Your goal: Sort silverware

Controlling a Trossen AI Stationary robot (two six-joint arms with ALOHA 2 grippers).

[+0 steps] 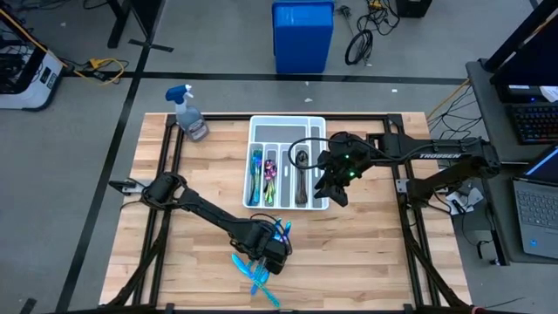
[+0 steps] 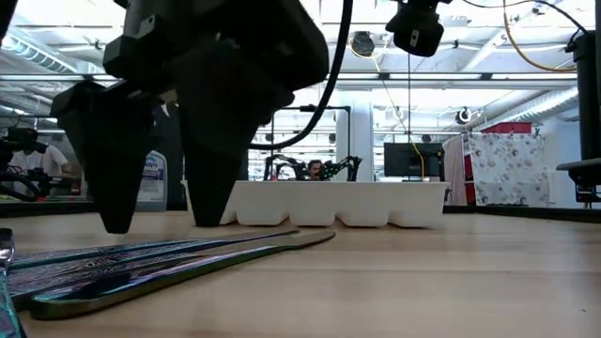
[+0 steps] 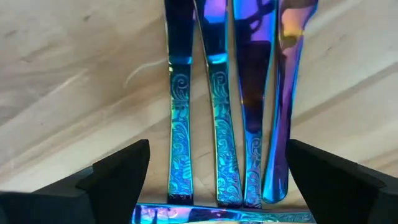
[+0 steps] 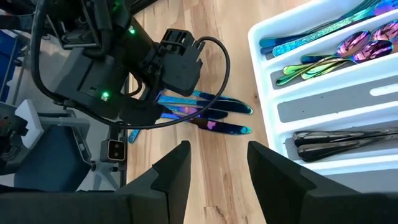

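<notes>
Several iridescent blue knives (image 3: 217,124) lie side by side on the wooden table, near its front edge (image 1: 257,272). My left gripper (image 3: 217,180) hangs open just above them, pointing down, one finger on either side of their handles (image 2: 161,221). The white tray (image 1: 288,119) holds blue-teal forks (image 4: 323,31), rainbow-purple spoons (image 4: 360,46) and dark spoons (image 4: 336,140), each kind in its own compartment. My right gripper (image 4: 217,168) hovers open above the tray's right side (image 1: 336,179), with nothing between its fingers.
A spray bottle (image 1: 187,113) stands at the table's far left, beside the tray. A blue bin (image 1: 302,35) stands on the floor beyond the far edge. Bare wood lies to the left of the knives and to the right of the tray.
</notes>
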